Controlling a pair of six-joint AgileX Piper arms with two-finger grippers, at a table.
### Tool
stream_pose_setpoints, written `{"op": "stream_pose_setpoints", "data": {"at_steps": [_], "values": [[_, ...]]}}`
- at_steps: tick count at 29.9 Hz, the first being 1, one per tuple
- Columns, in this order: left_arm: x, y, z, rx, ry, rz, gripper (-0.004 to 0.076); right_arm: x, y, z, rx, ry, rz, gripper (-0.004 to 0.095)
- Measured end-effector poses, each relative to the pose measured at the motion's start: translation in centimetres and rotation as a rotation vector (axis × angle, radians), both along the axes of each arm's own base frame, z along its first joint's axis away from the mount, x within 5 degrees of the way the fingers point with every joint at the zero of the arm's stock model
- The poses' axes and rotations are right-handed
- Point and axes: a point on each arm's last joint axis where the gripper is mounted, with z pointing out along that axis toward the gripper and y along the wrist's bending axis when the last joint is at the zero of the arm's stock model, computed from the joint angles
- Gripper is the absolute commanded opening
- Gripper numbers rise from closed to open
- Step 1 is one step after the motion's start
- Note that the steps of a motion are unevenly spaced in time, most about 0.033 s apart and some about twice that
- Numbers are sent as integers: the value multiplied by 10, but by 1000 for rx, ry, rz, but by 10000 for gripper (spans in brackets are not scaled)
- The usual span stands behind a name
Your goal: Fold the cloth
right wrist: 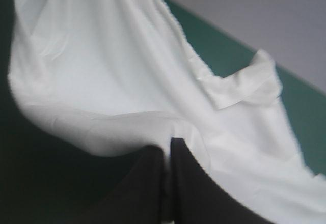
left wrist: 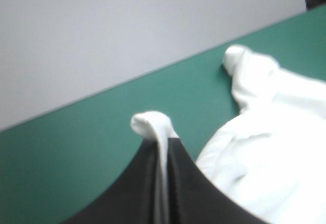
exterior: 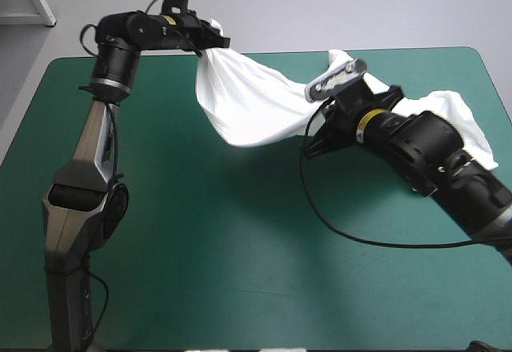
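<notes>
The white T-shirt (exterior: 252, 96) hangs lifted over the far half of the teal-green table, sagging between both arms, with one part trailing behind the right arm (exterior: 460, 120). My left gripper (exterior: 214, 42) holds its upper corner near the far edge; in the left wrist view the left gripper (left wrist: 164, 145) is shut on a thin strip of T-shirt (left wrist: 265, 147) that curls over the fingertips. My right gripper (exterior: 314, 124) pinches the lower hem; in the right wrist view the right gripper (right wrist: 169, 145) is shut on the T-shirt (right wrist: 102, 66), which spreads ahead of it.
The table's far edge (exterior: 264, 54) runs just behind the lifted shirt. Bare teal-green cover (exterior: 240, 248) stretches across the near half. A black cable loops down from the right wrist.
</notes>
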Motion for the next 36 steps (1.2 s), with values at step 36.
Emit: {"op": "stream_pose_setpoints", "data": {"at_steps": [36], "values": [[-324,112,251,123,-795,366,19,-101,-64,223,350,-813,163,-18]]}}
